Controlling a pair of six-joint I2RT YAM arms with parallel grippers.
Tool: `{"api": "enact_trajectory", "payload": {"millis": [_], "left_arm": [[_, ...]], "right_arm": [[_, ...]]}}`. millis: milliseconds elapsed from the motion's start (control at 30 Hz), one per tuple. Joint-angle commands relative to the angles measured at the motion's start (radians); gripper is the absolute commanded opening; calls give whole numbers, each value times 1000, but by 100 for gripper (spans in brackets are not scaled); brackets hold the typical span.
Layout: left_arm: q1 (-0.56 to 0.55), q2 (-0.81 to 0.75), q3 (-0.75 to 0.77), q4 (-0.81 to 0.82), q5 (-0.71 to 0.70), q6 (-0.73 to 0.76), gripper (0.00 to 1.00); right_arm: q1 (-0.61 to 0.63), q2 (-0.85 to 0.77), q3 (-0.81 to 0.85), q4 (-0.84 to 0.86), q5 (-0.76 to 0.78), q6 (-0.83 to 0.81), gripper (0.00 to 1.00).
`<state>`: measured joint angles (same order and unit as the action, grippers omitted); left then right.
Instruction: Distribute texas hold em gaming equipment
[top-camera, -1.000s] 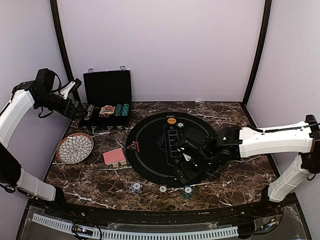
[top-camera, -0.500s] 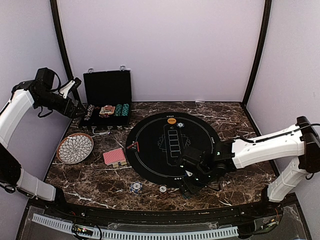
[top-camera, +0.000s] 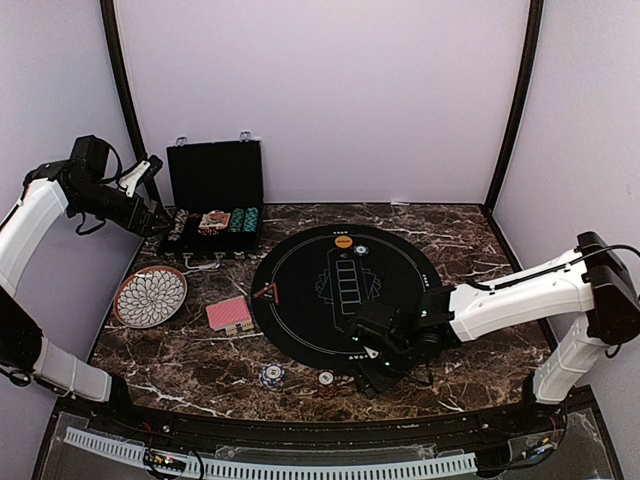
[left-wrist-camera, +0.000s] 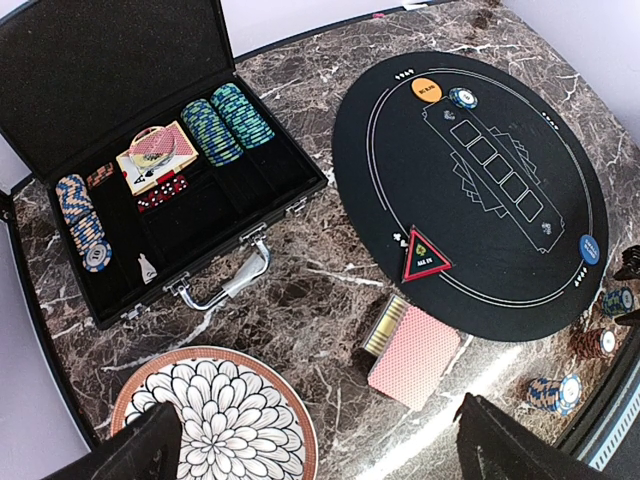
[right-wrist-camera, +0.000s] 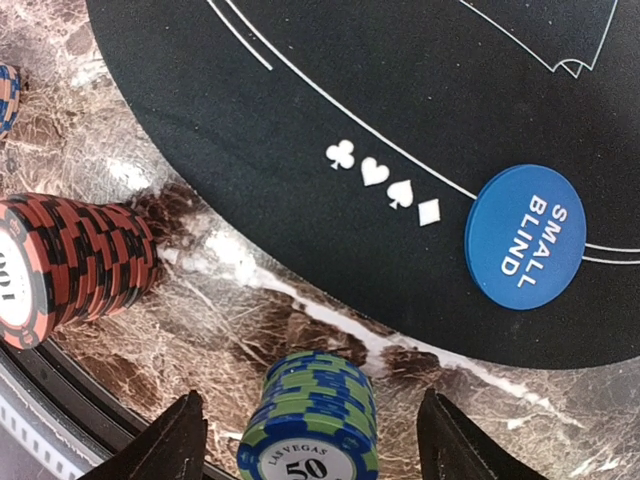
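A blue-and-green poker chip stack (right-wrist-camera: 312, 425) stands on the marble just off the black round mat (right-wrist-camera: 400, 80). My right gripper (right-wrist-camera: 312, 445) is open around it, with a gap on each side. In the top view the right gripper (top-camera: 372, 372) hides that stack. A red-and-black chip stack (right-wrist-camera: 70, 265) stands to its left and a blue button disc (right-wrist-camera: 526, 237) lies on the mat edge. The red-backed cards (left-wrist-camera: 412, 355) lie left of the mat. My left gripper (left-wrist-camera: 320, 455) hangs open high above the table, holding nothing.
The open black case (left-wrist-camera: 150, 180) at the back left holds more chips, cards and dice. A petal-pattern plate (top-camera: 150, 296) lies in front of it. An orange button disc (top-camera: 343, 241) and one chip (top-camera: 360, 250) rest on the mat's far side. A red triangle marker (top-camera: 264, 292) sits on the mat's left edge.
My right gripper has moved off the mat toward the near table edge and come down around the blue-and-green stack, with its jaws narrowing. The left arm has stayed still.
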<state>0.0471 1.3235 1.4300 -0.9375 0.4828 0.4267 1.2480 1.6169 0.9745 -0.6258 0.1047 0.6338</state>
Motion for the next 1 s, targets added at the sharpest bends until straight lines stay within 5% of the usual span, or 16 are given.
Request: {"api": "enact_trajectory", "payload": {"millis": [0,667,967], "left_arm": [[-4,-20,26,-31,20,8,99],[-5,-16,41,-31,21,9,99],[-5,-16,43,-32,21,10,99]], "right_arm": [[9,16,-5,23,3,-4,71],[7,24,-5,16,8,-14,54],[8,11,18,-11,15,-15,32]]}}
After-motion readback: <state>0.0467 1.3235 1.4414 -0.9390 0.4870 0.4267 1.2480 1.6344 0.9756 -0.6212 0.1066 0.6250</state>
